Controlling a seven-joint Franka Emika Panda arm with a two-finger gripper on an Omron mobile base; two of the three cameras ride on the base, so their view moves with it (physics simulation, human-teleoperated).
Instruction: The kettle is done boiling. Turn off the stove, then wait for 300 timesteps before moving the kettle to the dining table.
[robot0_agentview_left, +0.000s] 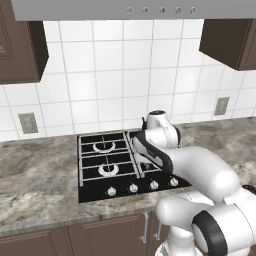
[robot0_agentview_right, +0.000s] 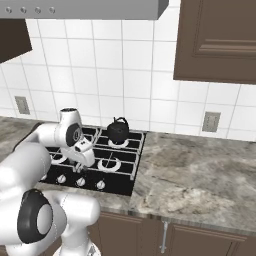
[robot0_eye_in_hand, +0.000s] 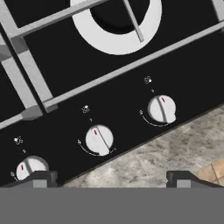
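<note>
One stove (robot0_agentview_left: 125, 165) sits in the counter (robot0_agentview_left: 35, 185) with four burners and a row of four silver knobs (robot0_agentview_left: 133, 188) along its front edge. In the hand view three knobs (robot0_eye_in_hand: 99, 140) lie just beyond the jaws: one ahead of the left tip, one between the tips, one ahead and toward the right tip. The gripper (robot0_eye_in_hand: 109, 177) hangs above the front edge of the stove with its jaws spread wide, holding and touching nothing. One kettle (robot0_agentview_right: 118, 131) stands on the far right burner, well beyond the jaws. To the right of the stove the marble counter runs on toward the wall with its outlet (robot0_agentview_right: 211, 121)
</note>
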